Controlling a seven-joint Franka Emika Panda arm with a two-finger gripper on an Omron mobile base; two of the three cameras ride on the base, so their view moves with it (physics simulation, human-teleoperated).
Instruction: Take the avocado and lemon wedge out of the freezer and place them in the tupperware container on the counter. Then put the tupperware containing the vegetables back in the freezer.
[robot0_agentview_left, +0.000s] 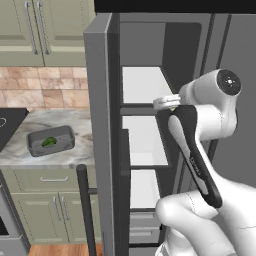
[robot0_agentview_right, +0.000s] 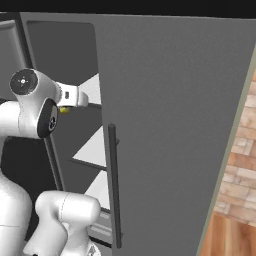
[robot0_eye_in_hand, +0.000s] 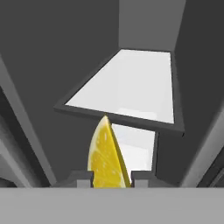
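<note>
The arm (robot0_agentview_left: 200, 150) is showing glossy white rounded shells, a dark band running along one link, and a round grey joint cap ringed with small dots.

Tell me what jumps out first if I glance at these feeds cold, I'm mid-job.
The bright yellow lemon wedge stands out in the hand view, pinched upright in the pincer inside the open freezer, with white shelves beyond it. In the left base view, the white arm reaches in at the upper shelves. Left of it on the counter sits the tupperware container with the green avocado already inside.
</note>
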